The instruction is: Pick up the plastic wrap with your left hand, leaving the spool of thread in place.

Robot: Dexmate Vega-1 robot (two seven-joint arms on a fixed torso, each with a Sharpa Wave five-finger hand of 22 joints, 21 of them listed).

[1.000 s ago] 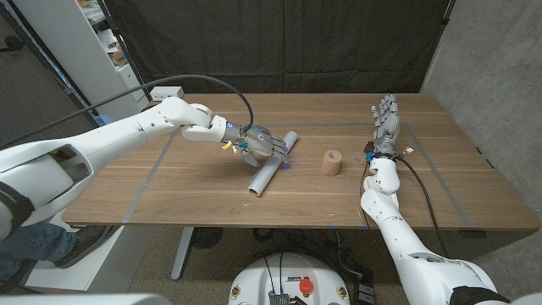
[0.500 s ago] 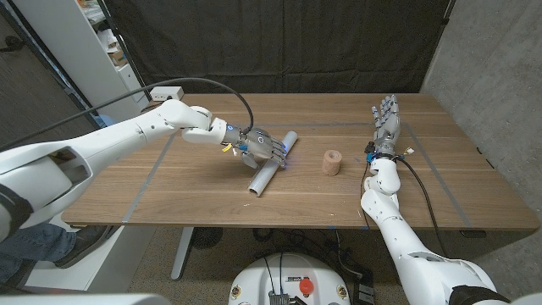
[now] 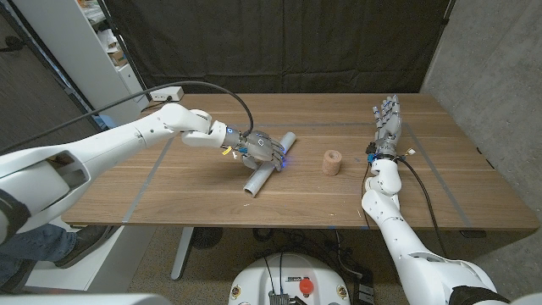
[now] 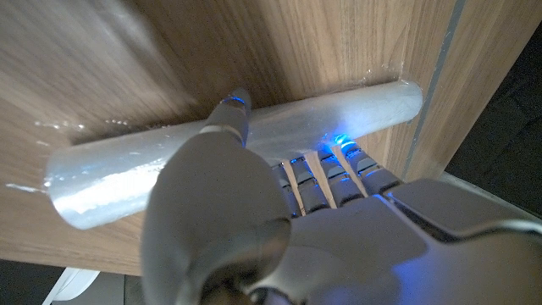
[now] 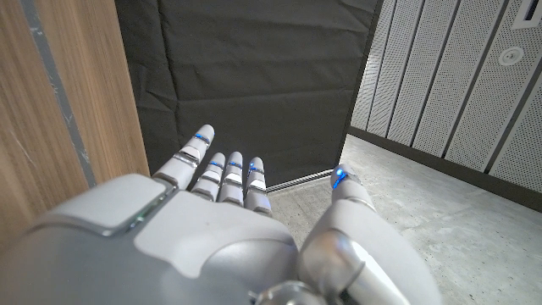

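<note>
The plastic wrap (image 3: 256, 180) is a pale roll lying slantwise at mid-table. My left hand (image 3: 262, 149) is on its middle, fingers curled around it. In the left wrist view the thumb lies over the plastic wrap (image 4: 110, 169) and the fingers of my left hand (image 4: 279, 229) wrap its other side. Whether the roll has left the wood I cannot tell. The spool of thread (image 3: 331, 162), short and tan, stands upright to the right of the roll, apart from it. My right hand (image 3: 386, 119) hovers well above the table's right side with fingers straight and apart, holding nothing. My right hand (image 5: 220, 229) also shows spread fingers.
The wooden table (image 3: 186, 186) has bare wood in front of and left of the roll. A small white box (image 3: 167, 91) with a black cable sits at the back left edge. A white shelf unit (image 3: 93, 51) stands beyond the left corner; a black curtain hangs behind.
My left hand has closed more tightly on the roll. The roll's near end has swung slightly to the left. The spool and my right hand have not moved.
</note>
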